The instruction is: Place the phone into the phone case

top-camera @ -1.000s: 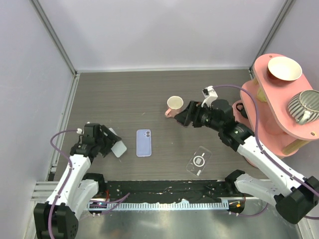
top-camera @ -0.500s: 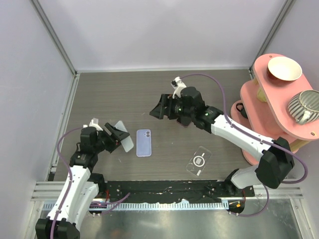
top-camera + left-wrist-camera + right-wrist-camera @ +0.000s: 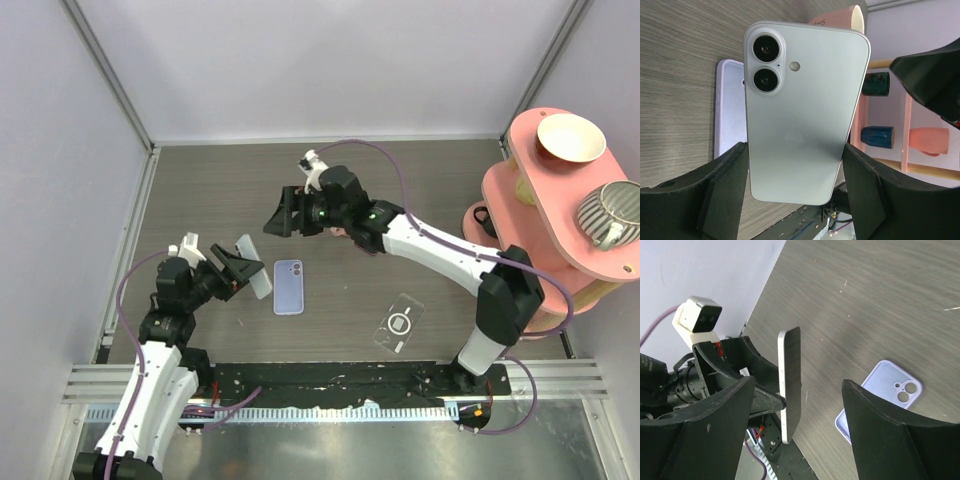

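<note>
My left gripper [image 3: 240,272] is shut on a pale silver phone [image 3: 254,270] and holds it tilted above the table. In the left wrist view the phone [image 3: 800,110] shows its back and two lenses, clamped between my fingers [image 3: 722,185]. A lavender phone case [image 3: 289,287] lies flat just right of it, and also shows in the left wrist view [image 3: 730,110] and the right wrist view [image 3: 885,400]. My right gripper [image 3: 275,222] is open and empty, above the table beyond the case. In its view the phone [image 3: 790,385] stands edge-on ahead of its open fingers.
A clear case with a white ring [image 3: 399,323] lies at the front right. A pink cup [image 3: 840,17] stands behind the right arm. A pink three-tier shelf [image 3: 520,215] with a bowl [image 3: 570,138] and a striped cup [image 3: 610,212] stands at the right.
My right arm has swung left across the table, from near the pink cup to above the lavender case. My left gripper has lifted the phone and carried it right, toward the case.
</note>
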